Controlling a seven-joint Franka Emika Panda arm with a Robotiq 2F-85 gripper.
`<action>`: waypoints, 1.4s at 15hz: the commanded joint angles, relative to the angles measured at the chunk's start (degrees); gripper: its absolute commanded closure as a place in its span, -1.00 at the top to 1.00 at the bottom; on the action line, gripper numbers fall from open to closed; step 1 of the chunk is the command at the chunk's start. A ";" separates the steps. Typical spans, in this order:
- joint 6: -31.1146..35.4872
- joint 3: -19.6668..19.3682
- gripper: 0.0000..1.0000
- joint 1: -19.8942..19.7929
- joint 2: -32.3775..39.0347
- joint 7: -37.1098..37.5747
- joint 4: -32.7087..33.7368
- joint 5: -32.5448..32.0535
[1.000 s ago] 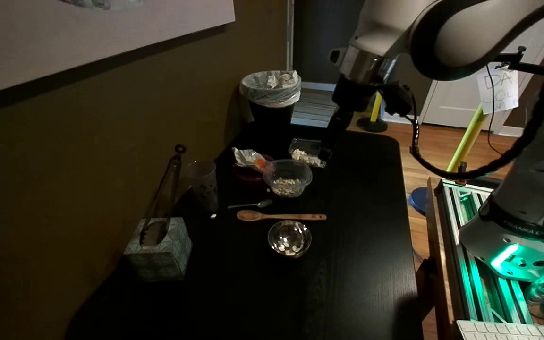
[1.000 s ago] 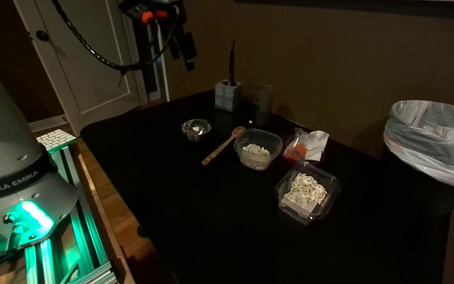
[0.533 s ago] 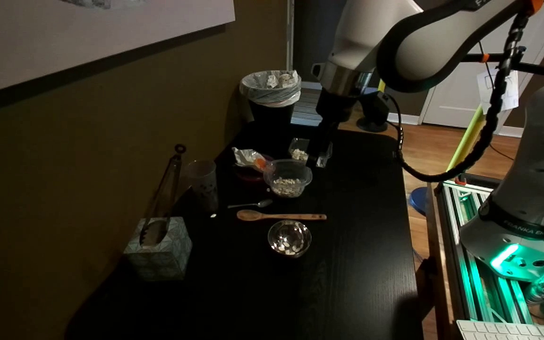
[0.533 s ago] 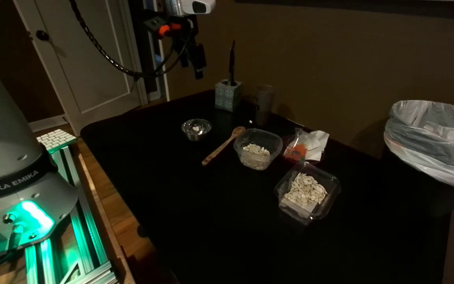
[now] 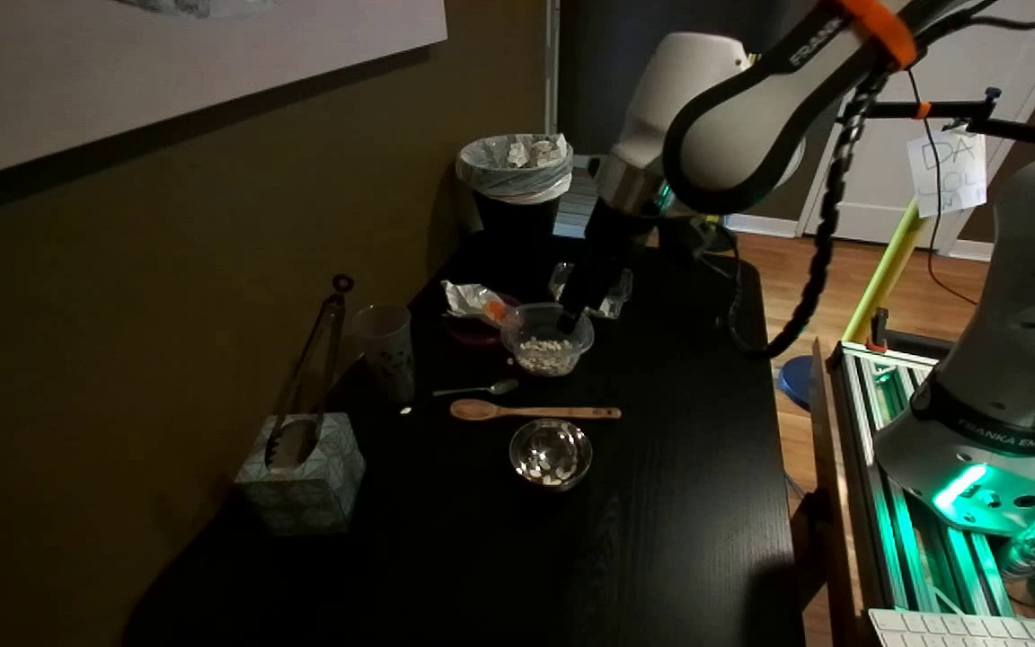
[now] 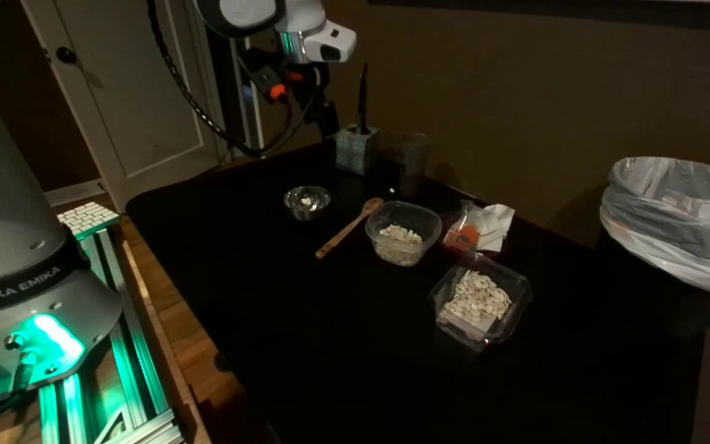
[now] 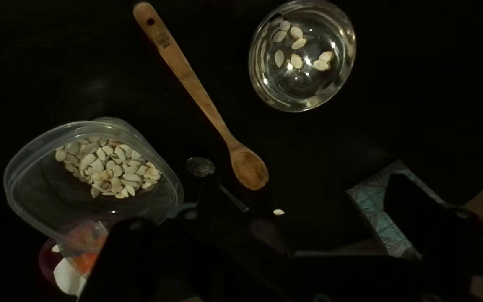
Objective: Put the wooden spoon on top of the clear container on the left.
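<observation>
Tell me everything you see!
Table: 1, black, by wall
Bowl: 1, silvery, on table
Wooden spoon: 1, brown, by bowl
Small spoon: 1, silvery, on table
Rounded tub: 1, clear, on table
Squarer tub: 1, clear, on table
Seeds: many, pale, mostly in tubs
Dish: 1, red, by tubs
Packet: 1, orange, on dish
Paper: 1, white, on dish
Cup: 1, see-through, by wall
Box: 1, pale, patterned, on table
Tongs: 1, dark, in box
Bin: 1, black, beside table
Keyboard: 1, white, beside table
Arm: 1, mostly white, above table
Pincer: 1, black, above table
</observation>
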 commanded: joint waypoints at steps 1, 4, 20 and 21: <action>5.22 -1.35 1.00 5.01 13.95 -12.89 7.17 14.53; 5.34 0.27 1.00 4.46 22.61 -13.66 13.96 11.92; -10.29 4.77 1.00 -7.12 43.79 2.87 37.50 -0.37; -12.74 4.38 1.00 -6.81 45.53 3.94 39.76 -1.63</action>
